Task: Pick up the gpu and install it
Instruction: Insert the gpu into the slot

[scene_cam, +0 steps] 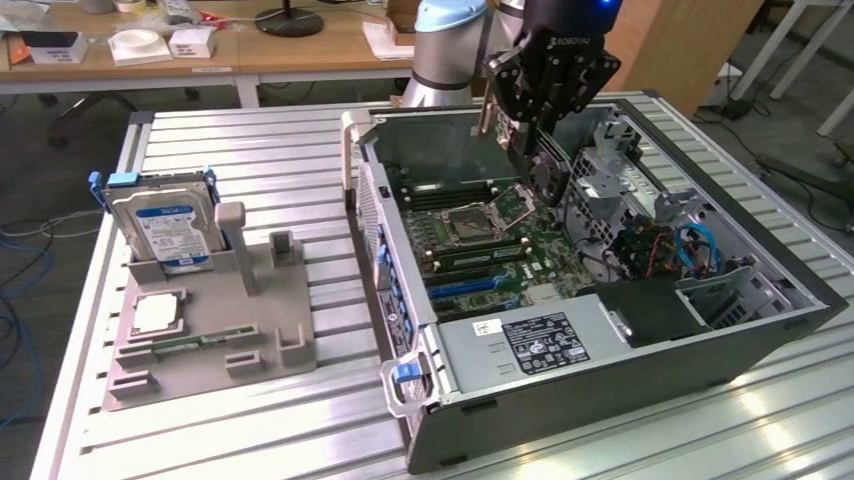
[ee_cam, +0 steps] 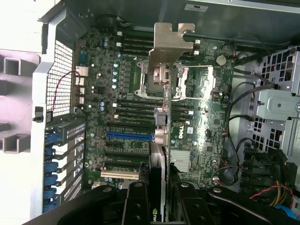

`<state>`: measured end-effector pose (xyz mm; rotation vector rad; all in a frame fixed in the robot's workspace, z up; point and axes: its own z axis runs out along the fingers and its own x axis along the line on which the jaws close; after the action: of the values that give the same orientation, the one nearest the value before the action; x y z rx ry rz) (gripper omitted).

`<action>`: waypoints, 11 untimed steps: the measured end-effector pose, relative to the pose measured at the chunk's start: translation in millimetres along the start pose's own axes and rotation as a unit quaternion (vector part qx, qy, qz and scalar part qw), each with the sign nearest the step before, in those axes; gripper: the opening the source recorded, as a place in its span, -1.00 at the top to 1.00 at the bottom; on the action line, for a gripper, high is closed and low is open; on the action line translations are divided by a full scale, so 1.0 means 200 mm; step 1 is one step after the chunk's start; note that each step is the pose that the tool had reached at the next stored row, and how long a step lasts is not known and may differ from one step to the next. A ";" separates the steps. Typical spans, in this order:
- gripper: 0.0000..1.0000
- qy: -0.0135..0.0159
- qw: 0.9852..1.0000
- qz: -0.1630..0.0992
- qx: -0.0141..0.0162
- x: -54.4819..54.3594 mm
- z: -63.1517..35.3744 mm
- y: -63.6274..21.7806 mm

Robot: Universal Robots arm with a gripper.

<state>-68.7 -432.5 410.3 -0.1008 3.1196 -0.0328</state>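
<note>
Wrist view, tool: the black two-fingered gripper (ee_cam: 159,190) is closed on the gpu (ee_cam: 161,140), a slim green circuit card with a silvery metal end bracket, seen edge-on. One black finger (ee_cam: 136,201) sits on each side of the card, and the bracket is the end farthest from the fingers. The card is held over the green motherboard (ee_cam: 117,93) of the open dark metal computer case (scene_cam: 627,390). It lines up with the silver processor socket (ee_cam: 199,82) and passes just beside the blue expansion slot (ee_cam: 130,137). Whether its far end touches the board cannot be determined.

Exterior view: the gripper is above the far part of the case, over the motherboard. A grey moulded holder (scene_cam: 267,340) sits on the ribbed aluminium table (scene_cam: 267,140) toward the exterior view's left, well apart from the gripper. It carries an upright silver hard drive with a blue-white label (scene_cam: 163,228) and a small square silver processor chip (scene_cam: 158,312) lying flat.
</note>
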 end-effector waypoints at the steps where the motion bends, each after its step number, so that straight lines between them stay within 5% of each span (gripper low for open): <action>1: 0.47 0.000 1.000 0.000 0.000 0.00 0.000 0.000; 6: 0.47 0.000 1.000 -0.006 0.000 0.00 0.000 0.000; 11: 0.47 -0.001 0.999 -0.049 -0.001 0.00 0.000 0.000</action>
<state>-68.7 -432.5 410.3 -0.2528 3.1100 -0.0312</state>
